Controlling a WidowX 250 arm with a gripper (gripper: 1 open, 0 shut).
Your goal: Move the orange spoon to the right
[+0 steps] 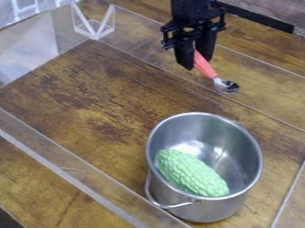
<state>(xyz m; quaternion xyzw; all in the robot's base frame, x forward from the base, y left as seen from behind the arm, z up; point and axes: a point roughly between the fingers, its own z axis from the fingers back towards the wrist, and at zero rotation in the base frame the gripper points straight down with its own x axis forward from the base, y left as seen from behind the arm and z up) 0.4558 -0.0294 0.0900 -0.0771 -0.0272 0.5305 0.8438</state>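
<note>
Orange spoon (210, 73) handle pinched by black jaws (188, 57), steel pot (204, 163) with green vegetable (191, 173) nearby

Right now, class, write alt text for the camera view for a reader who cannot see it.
A black gripper, pointing down, is shut on the handle of an orange spoon whose metal bowl hangs above a wooden table. Nearer the camera, a steel pot holds a bumpy green vegetable.
</note>
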